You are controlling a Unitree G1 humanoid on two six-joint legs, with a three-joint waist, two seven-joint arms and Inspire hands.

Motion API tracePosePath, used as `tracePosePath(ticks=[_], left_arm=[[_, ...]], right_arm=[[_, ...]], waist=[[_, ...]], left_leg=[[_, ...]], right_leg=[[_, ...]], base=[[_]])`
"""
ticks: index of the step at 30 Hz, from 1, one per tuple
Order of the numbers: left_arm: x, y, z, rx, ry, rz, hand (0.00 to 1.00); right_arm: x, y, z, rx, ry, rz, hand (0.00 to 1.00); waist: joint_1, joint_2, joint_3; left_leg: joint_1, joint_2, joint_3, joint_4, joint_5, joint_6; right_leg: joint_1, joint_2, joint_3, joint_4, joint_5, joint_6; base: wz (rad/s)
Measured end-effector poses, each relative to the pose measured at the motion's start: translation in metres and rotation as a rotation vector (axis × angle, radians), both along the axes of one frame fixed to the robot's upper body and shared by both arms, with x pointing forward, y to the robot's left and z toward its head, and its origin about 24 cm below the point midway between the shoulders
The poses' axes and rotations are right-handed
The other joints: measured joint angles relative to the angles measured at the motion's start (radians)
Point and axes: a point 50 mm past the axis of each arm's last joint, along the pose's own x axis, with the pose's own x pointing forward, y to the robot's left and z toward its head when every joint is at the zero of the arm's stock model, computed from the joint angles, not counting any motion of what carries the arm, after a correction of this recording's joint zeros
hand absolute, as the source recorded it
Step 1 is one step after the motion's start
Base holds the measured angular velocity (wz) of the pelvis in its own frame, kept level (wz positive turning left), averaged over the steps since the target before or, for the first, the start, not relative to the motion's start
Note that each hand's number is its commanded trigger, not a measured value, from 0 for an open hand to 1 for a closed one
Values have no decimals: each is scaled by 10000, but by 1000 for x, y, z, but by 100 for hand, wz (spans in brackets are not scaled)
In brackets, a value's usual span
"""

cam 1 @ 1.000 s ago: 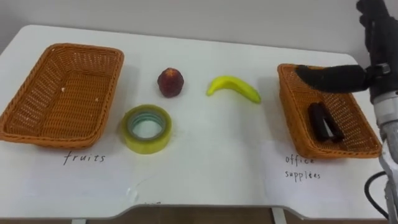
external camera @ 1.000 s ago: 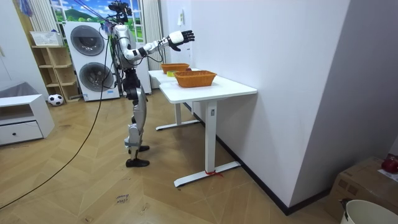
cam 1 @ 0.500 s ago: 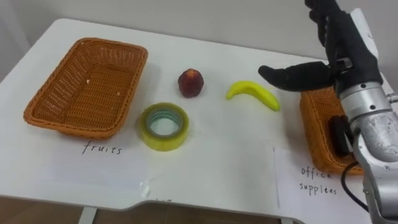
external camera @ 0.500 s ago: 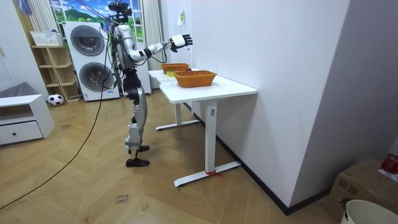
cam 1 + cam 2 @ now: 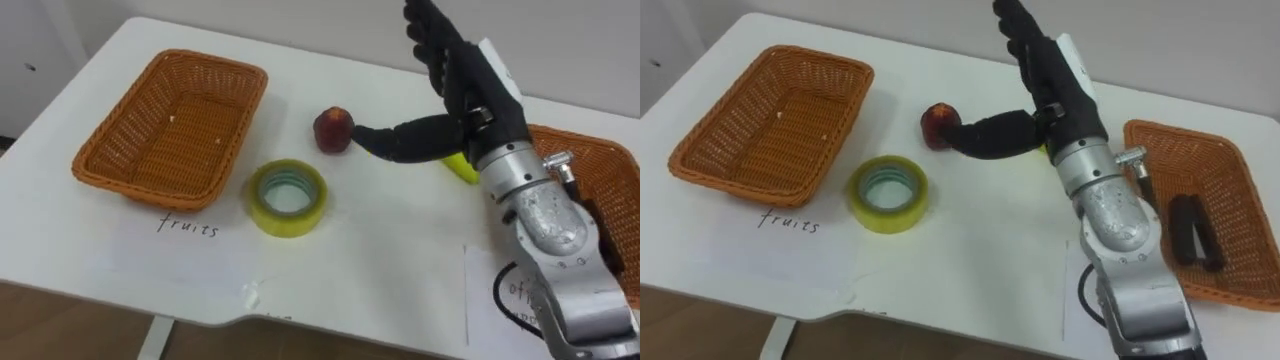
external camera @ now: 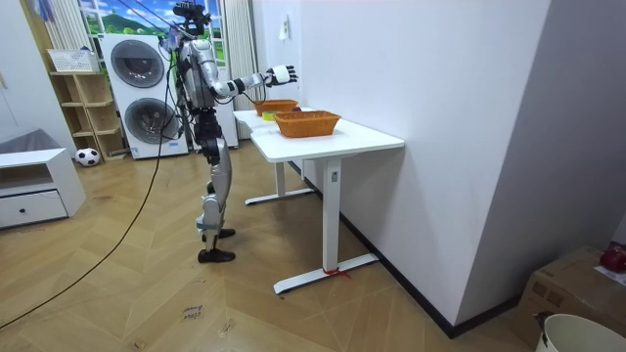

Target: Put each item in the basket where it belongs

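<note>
Left eye view: right hand (image 5: 472,88), fingers (image 5: 432,35) straight, above banana (image 5: 462,168).

Right hand (image 5: 1048,90): black fingers, white back plate; silver-grey rounded forearm, small screws, black cable looped alongside.

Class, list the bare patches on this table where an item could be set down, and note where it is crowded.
Bare: inside the fruits basket; the table strip between the tape roll and the near edge. Crowded: mid-table, around the red fruit, banana and right hand.
</note>
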Motion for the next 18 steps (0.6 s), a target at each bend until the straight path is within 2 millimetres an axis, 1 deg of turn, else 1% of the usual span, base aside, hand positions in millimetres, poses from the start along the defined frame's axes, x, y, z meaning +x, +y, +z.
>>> tracePosePath(ticks=[4, 7, 11, 15, 18], left_arm=[[-10, 0, -1, 20, 407, 14, 0], [-7, -3, -1, -52, 453, -266, 0], [-3, -6, -2, -76, 392, -576, 0], [-2, -10, -2, -115, 405, -889, 0], [-2, -10, -2, -129, 422, -897, 0]], right_arm=[[4, 18, -5, -65, 215, 586, 0], [6, 26, -6, -129, 291, 867, 0], [6, 30, -7, -222, 256, 901, 0], [7, 31, -14, -334, 522, 852, 0], [8, 34, -20, -322, 744, 772, 0]], waist=[[21, 44, 18], [45, 95, 42], [127, 180, 38], [267, 257, 24], [308, 333, -14]], left_leg=[[-17, -7, -1, 21, 1, -1], [-92, -28, -6, 52, 1, -1], [-173, -28, -26, 67, 1, -2], [-190, -28, -23, 67, 1, -2], [-217, -29, -26, 58, 1, -2]], right_leg=[[20, 0, 5, -59, 0, 0], [13, -12, -4, -125, 0, 0], [-14, -7, -18, -126, 0, 0], [-36, -6, -21, -125, 0, 0], [-65, -5, -21, -124, 0, 0]], base=[[1], [0], [0], [0], [0]])
